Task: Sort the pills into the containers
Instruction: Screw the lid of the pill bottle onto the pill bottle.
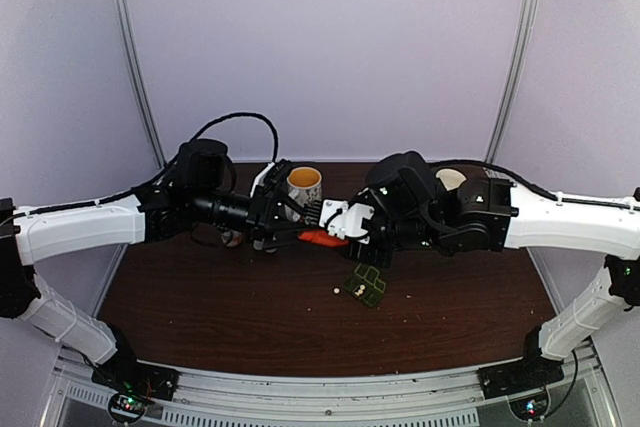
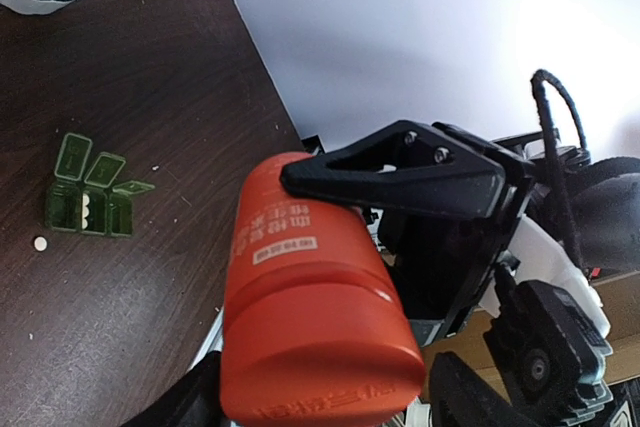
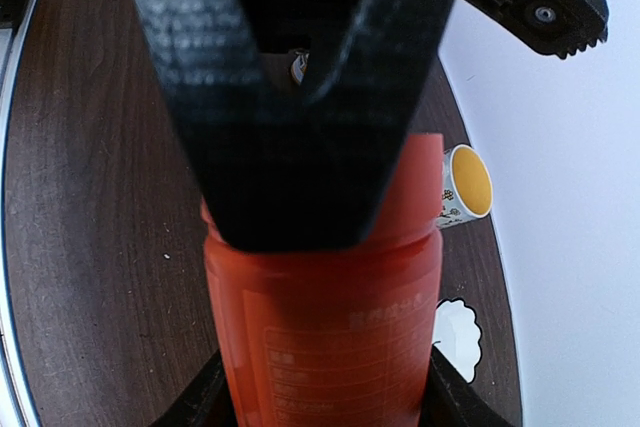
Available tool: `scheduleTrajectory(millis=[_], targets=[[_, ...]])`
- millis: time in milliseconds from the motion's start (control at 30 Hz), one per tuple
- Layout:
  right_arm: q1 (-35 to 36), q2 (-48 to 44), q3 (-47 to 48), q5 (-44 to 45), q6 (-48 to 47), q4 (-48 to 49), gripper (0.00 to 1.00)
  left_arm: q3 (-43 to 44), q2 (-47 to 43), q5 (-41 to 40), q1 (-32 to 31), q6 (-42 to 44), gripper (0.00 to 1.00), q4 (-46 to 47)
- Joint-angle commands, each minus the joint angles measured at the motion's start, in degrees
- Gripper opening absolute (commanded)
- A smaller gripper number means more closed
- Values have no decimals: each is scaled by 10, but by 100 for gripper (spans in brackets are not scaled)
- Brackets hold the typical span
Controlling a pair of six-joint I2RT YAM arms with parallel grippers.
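Note:
An orange pill bottle (image 1: pixel 322 238) hangs on its side above the table between my two arms. My right gripper (image 3: pixel 322 397) is shut on the bottle's body (image 3: pixel 330 327), one finger on each side. My left gripper (image 2: pixel 325 397) is open around the cap end (image 2: pixel 310 347), and a gap shows beside its right finger (image 2: pixel 470 387). The dark-green pill box, the containers (image 1: pixel 367 285), lies on the table below with its lids up. White pills sit in a compartment of the box (image 2: pixel 88 202). Another white pill (image 2: pixel 40 243) lies loose beside the box.
A white mug with a yellow inside (image 1: pixel 304 185) stands at the back behind the left gripper. A second mug (image 1: pixel 452 179) sits behind the right arm. A white scalloped dish (image 3: pixel 458 337) lies near the yellow mug (image 3: pixel 465 187). The back wall runs close behind them.

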Motion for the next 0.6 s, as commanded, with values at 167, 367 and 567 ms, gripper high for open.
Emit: scheduleTrajectory(millis=[167,367,567], targets=[[11,10,29,18,-6,-25,0,32,16,1,3,30,50,-20],[9,27,54,-32,10,-67,0,45,14,-17,2,96,43,-86],[-28,40,98,-202,44,-116,0,63,-13,-49,-17,260,38,-146]])
